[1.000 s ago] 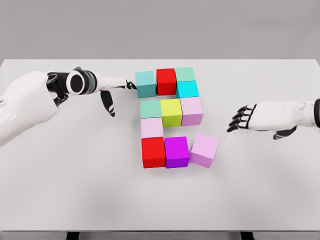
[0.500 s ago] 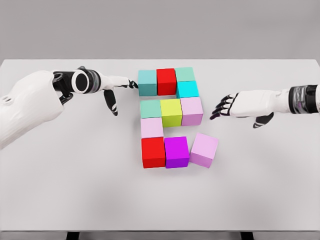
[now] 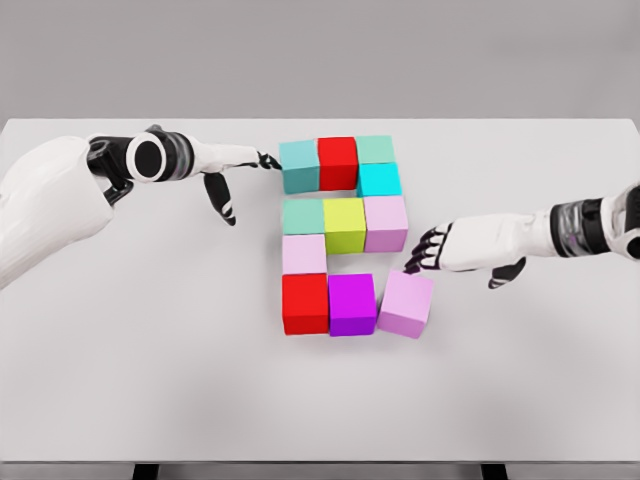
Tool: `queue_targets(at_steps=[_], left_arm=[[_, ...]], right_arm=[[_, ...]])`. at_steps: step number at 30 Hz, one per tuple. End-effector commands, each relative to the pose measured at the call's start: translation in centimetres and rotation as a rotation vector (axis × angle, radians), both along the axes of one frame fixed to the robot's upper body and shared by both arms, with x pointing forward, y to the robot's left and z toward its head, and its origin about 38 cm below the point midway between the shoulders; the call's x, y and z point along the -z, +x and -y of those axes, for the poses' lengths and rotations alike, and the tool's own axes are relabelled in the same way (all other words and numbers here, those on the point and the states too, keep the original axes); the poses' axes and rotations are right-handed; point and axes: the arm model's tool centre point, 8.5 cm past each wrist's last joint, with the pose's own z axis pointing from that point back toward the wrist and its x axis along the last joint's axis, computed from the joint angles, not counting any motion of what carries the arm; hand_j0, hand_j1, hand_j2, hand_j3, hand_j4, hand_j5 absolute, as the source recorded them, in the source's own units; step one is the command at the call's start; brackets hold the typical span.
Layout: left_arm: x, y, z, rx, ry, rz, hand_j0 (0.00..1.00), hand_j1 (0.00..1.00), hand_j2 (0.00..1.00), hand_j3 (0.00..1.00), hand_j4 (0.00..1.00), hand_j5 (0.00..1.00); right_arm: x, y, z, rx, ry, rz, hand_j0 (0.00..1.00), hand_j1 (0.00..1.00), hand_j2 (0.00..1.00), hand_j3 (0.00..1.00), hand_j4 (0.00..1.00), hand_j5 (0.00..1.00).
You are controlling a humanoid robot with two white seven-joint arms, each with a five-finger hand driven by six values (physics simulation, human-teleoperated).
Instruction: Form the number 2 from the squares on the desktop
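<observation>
There is one view only, taken from the robot's head. It looks forward and steeply down onto a white table (image 3: 150, 380), near enough that the tabletop spans the full width of the picture. The far edge runs across the upper part with plain grey behind it; the near edge sits just above the bottom, where two dark stubs, perhaps table legs, show. Both arms enter from the sides.

White arms, black-and-grey wrist rings, black-tipped robot hand (image 3: 440, 250) fingers.
</observation>
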Motion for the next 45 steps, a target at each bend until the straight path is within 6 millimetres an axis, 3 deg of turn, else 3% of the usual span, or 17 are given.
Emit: queue_targets(at_steps=[1, 7, 14, 20, 24, 26, 28, 32, 40, 45], left_arm=[[-0.1, -0.1, 0.2, 0.011, -0.003, 0.003, 1.00, 1.00, 1.00, 1.00, 1.00, 1.00], [-0.3, 0.2, -1.1, -0.016, 0.007, 0.006, 1.00, 1.00, 1.00, 1.00, 1.00, 1.00], [0.1, 0.7, -0.8, -0.029, 0.010, 0.005, 1.00, 1.00, 1.00, 1.00, 1.00, 1.00], [0.0, 0.7, -0.2, -0.020, 0.004, 0.008, 1.00, 1.00, 1.00, 1.00, 1.00, 1.00], [-0.1, 0.8, 0.3, -0.015, 0.002, 0.009, 1.00, 1.00, 1.00, 1.00, 1.00, 1.00], [-0.1, 0.8, 0.2, -0.016, 0.003, 0.011, 1.00, 1.00, 1.00, 1.00, 1.00, 1.00], [-0.1, 0.9, 0.2, -0.018, 0.002, 0.011, 1.00, 1.00, 1.00, 1.00, 1.00, 1.00], [-0.3, 0.9, 0.4, -0.016, -0.001, 0.013, 1.00, 1.00, 1.00, 1.00, 1.00, 1.00], [-0.5, 1.5, 0.9, -0.028, -0.011, 0.015, 1.00, 1.00, 1.00, 1.00, 1.00, 1.00], [-0.5, 1.7, 1.0, -0.032, -0.011, 0.015, 1.00, 1.00, 1.00, 1.00, 1.00, 1.00]], right_arm=[[0.0, -0.5, -0.6, -0.021, 0.004, -0.003, 1.00, 1.00, 1.00, 1.00, 1.00, 1.00], [-0.1, -0.7, -0.9, -0.031, 0.009, -0.004, 1.00, 1.00, 1.00, 1.00, 1.00, 1.00], [-2.0, 1.2, 0.6, 0.035, 0.038, 0.013, 1.00, 1.00, 1.00, 1.00, 1.00, 1.00], [-2.9, 0.7, 3.3, 0.081, 0.011, 0.020, 1.00, 1.00, 1.00, 1.00, 1.00, 1.00], [-4.6, 0.1, 5.9, 0.127, -0.014, 0.040, 1.00, 1.00, 1.00, 1.00, 1.00, 1.00], [-5.0, -0.5, 6.2, 0.117, -0.024, 0.046, 1.00, 1.00, 1.00, 1.00, 1.00, 1.00], [-5.3, -2.8, 5.7, 0.062, -0.045, 0.042, 1.00, 1.00, 1.00, 1.00, 1.00, 1.00], [-2.8, -4.9, 4.6, 0.003, -0.073, -0.032, 1.00, 1.00, 1.00, 1.00, 1.00, 1.00], [-1.4, -5.7, 4.4, -0.012, -0.079, -0.073, 1.00, 1.00, 1.00, 1.00, 1.00, 1.00], [-1.2, -5.6, 3.1, -0.040, -0.060, -0.074, 1.00, 1.00, 1.00, 1.00, 1.00, 1.00]])
